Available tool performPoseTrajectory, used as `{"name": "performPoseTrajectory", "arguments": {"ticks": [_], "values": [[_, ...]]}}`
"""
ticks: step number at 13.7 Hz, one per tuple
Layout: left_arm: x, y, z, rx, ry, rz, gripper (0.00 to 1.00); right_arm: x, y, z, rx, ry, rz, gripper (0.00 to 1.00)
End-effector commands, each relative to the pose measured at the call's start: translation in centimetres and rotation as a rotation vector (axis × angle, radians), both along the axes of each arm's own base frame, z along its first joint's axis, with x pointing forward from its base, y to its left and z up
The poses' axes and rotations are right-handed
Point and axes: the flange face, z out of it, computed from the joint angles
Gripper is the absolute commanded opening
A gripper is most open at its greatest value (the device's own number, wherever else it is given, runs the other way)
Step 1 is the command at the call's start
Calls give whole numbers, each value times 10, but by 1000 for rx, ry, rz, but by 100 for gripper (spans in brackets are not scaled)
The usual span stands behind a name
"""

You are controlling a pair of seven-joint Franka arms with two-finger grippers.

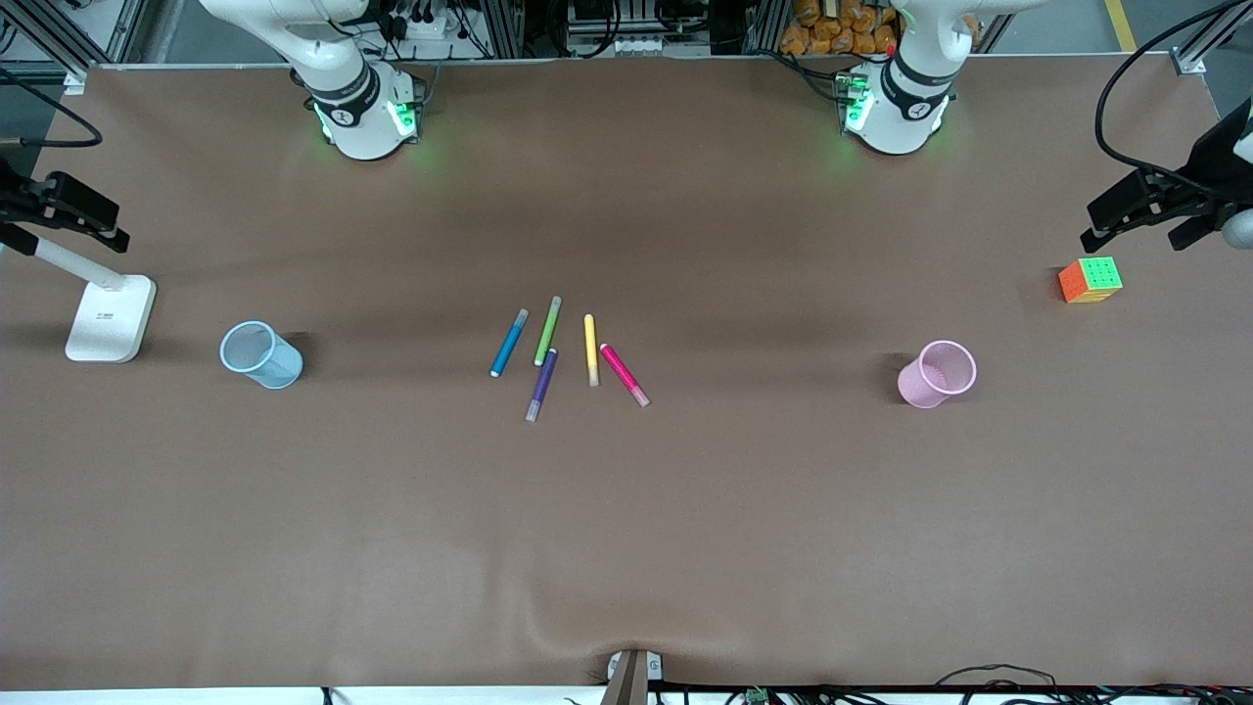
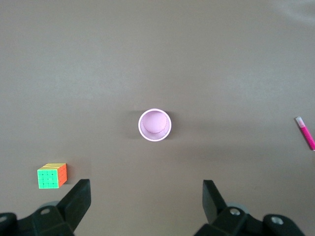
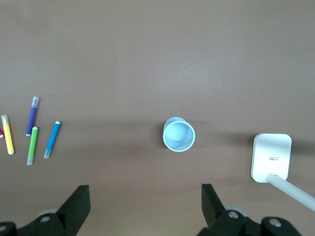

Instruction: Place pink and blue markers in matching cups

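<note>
Claws (image 2: 145,204) (image 3: 145,204) both spread wide, holding nothing.

No legible text or labels

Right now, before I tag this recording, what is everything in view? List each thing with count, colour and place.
blue marker: one, bright blue, mid-table, the group's marker closest to the right arm's end.
green marker: one, green, beside the blue one.
purple marker: one, purple, nearest the front camera.
yellow marker: one, yellow, beside the pink one.
pink marker: one, magenta, closest to the left arm's end.
blue cup: one, light blue, toward the right arm's end.
pink cup: one, pale pink, toward the left arm's end.
puzzle cube: one, multicoloured, left arm's end.
lamp base: one, white, right arm's end.
left gripper: open, over the pink cup.
right gripper: open, over the blue cup.
</note>
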Motion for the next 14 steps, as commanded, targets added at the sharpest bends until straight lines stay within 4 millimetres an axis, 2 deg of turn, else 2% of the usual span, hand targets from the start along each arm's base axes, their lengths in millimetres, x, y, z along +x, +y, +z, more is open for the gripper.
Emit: {"name": "performPoseTrajectory", "arguments": {"ticks": [1, 14], "values": [[-4, 1, 3, 15, -2, -3, 100, 2, -3, 2, 11, 2, 0, 100], [-5, 1, 5, 14, -5, -2, 100, 1, -6, 0, 26, 16, -6, 100]]}}
